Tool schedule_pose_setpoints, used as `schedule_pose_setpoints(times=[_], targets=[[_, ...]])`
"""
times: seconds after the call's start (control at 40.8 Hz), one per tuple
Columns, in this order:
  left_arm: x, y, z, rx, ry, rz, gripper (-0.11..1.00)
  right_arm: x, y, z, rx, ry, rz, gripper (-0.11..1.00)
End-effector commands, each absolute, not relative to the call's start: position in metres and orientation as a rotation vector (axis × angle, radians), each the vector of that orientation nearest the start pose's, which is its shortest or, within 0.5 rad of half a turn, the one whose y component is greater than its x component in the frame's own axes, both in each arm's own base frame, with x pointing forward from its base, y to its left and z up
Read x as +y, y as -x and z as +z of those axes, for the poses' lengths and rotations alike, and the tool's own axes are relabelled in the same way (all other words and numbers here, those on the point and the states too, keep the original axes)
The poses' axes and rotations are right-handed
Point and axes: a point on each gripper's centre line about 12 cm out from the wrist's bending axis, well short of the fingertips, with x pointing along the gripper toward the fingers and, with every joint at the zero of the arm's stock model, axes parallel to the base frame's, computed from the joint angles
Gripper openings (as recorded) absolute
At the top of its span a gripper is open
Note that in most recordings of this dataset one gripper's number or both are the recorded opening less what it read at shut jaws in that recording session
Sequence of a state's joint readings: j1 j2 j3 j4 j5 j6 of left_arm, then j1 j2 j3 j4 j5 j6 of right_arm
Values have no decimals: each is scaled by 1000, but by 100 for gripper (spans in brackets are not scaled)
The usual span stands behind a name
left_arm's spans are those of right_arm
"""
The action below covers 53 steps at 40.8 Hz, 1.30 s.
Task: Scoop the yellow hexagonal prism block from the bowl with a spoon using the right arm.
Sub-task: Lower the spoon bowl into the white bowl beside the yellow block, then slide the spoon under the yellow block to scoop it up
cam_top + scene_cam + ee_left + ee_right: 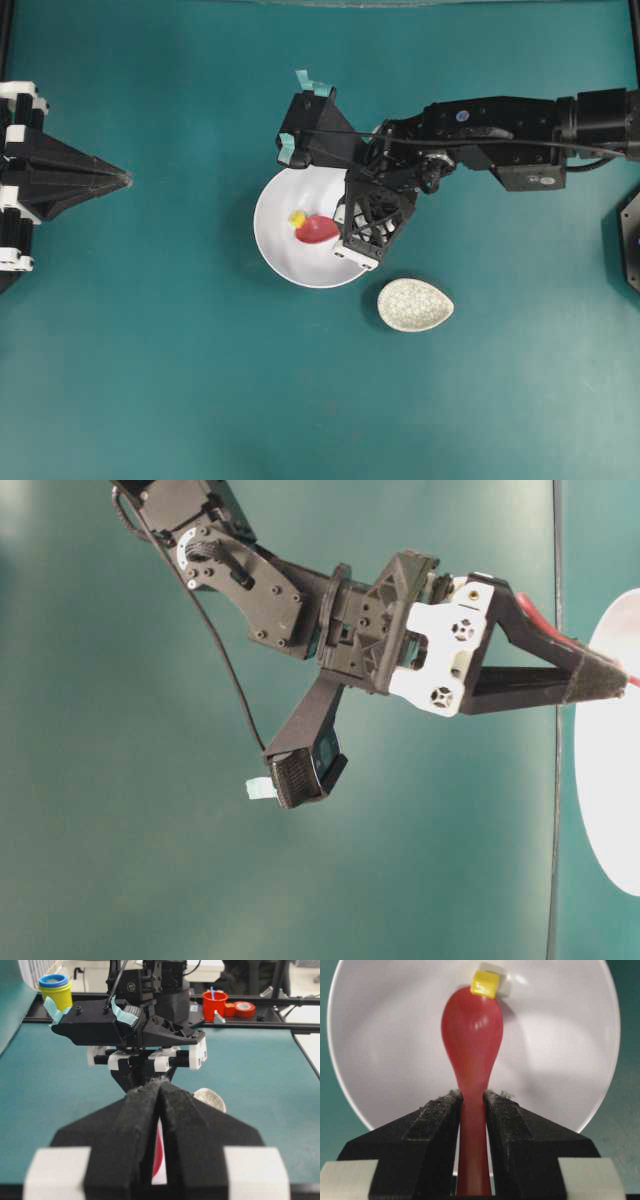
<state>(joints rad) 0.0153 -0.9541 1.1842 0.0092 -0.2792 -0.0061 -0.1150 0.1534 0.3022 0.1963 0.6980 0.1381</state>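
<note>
Yellow block (pixel 485 983) at spoon (pixel 471 1050) tip, spoon handle pinched in right tool (pixel 472 1110).

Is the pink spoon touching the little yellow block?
Touching. In the right wrist view the spoon's tip meets the yellow block with no white bowl showing between them.
</note>
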Motion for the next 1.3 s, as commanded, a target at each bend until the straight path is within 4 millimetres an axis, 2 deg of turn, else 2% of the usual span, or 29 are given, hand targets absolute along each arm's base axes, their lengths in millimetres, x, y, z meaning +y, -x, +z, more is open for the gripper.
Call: schedule_pose_setpoints(times=[0.0,0.661,1.274], targets=[[3,-202,297,-75,-3,14,-1,-35,-424,184,1085,-381,-153,24],[3,-202,297,-75,-2,13,-1,-37,-417,167,1059,-355,-169,24],[3,-202,297,-74,-3,14,-1,-38,-419,165,1019,-352,-173,24]])
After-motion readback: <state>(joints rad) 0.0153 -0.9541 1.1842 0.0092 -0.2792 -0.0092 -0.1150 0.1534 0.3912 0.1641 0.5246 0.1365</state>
